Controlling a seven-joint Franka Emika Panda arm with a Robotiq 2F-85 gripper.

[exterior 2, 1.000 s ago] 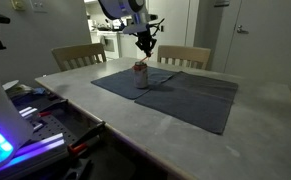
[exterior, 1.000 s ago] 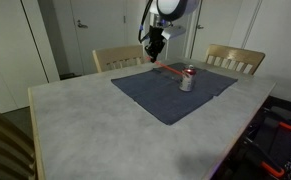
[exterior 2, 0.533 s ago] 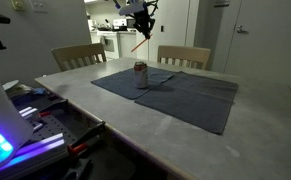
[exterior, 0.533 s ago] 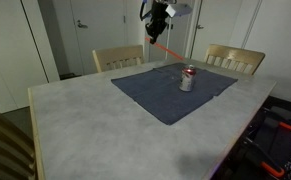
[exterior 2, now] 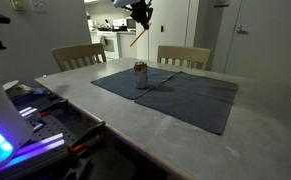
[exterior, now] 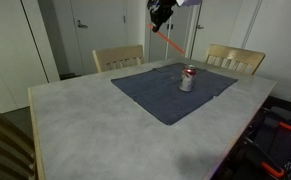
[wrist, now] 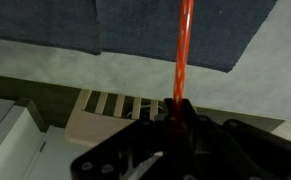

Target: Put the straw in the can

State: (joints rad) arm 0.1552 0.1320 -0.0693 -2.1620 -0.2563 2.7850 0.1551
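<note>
High above the table, my gripper (exterior: 160, 14) (exterior 2: 140, 15) is shut on one end of the thin red straw (exterior: 168, 42) (exterior 2: 136, 39), which hangs slanting down from it. In the wrist view the straw (wrist: 182, 50) runs straight out from between the closed jaws (wrist: 177, 112) over the blue cloth (wrist: 175, 25). The small silver can (exterior: 187, 79) (exterior 2: 140, 75) with red markings stands upright on the blue cloth (exterior: 165, 95) (exterior 2: 185, 95), well below the straw's free end and apart from it.
The cloth lies on a grey table (exterior: 95, 130) (exterior 2: 135, 130). Two wooden chairs (exterior: 118, 58) (exterior: 235, 60) stand at the far edge. Electronics and cables (exterior 2: 25, 115) sit beside the table in an exterior view.
The gripper has risen from lower down to high over the table, carrying the straw up with it. The can has not moved.
</note>
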